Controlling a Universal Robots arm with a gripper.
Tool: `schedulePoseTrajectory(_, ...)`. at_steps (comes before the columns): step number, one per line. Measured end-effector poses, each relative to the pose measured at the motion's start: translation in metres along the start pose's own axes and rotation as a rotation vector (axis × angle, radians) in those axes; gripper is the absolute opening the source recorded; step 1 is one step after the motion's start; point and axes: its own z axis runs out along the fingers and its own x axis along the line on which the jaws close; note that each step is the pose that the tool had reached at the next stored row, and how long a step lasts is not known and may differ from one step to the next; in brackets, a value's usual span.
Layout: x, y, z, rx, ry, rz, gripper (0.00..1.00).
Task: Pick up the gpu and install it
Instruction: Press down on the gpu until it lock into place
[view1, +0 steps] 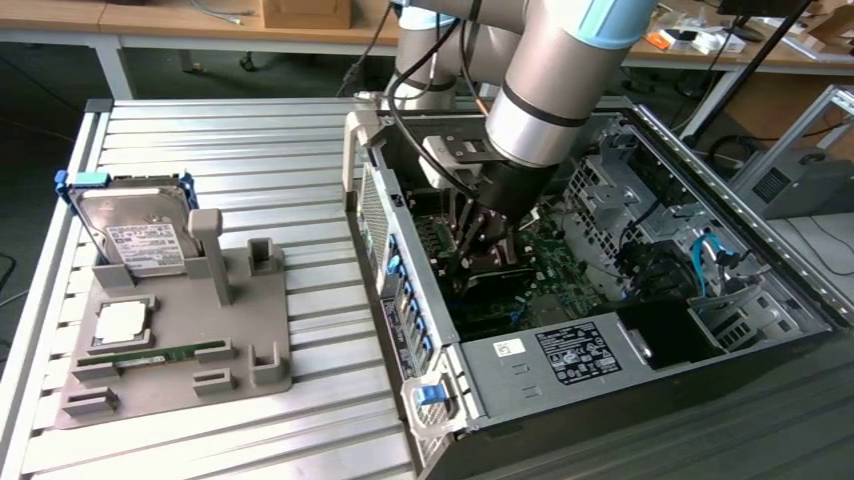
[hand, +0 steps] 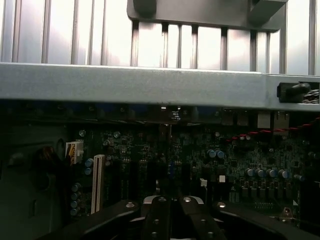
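I have the grey, cylinder-jointed robot arm (view1: 561, 90) reaching down into the open black-and-silver steel computer case (view1: 627, 340), which lies on its side on the ribbed aluminium slat table (view1: 240, 140). At the arm's end the black pincer (view1: 483, 232) sits deep in the case, just above the green motherboard (view1: 554, 265) with its dense scatter of small components. In the wrist view the pincer (hand: 171, 220) shows two matte black fingers (hand: 156, 220) pressed together with screws along them; it is fully closed.

The gpu (view1: 487, 262), a thin dark circuit card, stands on edge directly under the pincer, among the slots of the motherboard. The fingers do not pinch its top edge; I cannot tell whether they rest against it.

On the exterior view's left, well apart from the case, a grey moulded plastic fixture tray (view1: 187, 340) with upright posts lies on the slats. It carries a silver hard drive with a white label (view1: 134, 240), leaning upright at the far end, a square silver processor chip (view1: 120, 320), and a narrow green memory stick (view1: 160, 355) lying flat in a groove.
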Motion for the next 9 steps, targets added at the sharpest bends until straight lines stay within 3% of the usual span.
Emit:
schedulePoseTrajectory(4, -0.001, -0.0001, -0.0013, 0.0006, -0.0014, 0.000, 0.11)
schedulePoseTrajectory(5, -0.001, 0.0002, -0.0053, 0.0018, -0.0030, 0.000, 0.11)
schedulePoseTrajectory(9, -0.002, 0.0021, -0.0223, 0.0002, -0.0003, 0.000, 0.11)
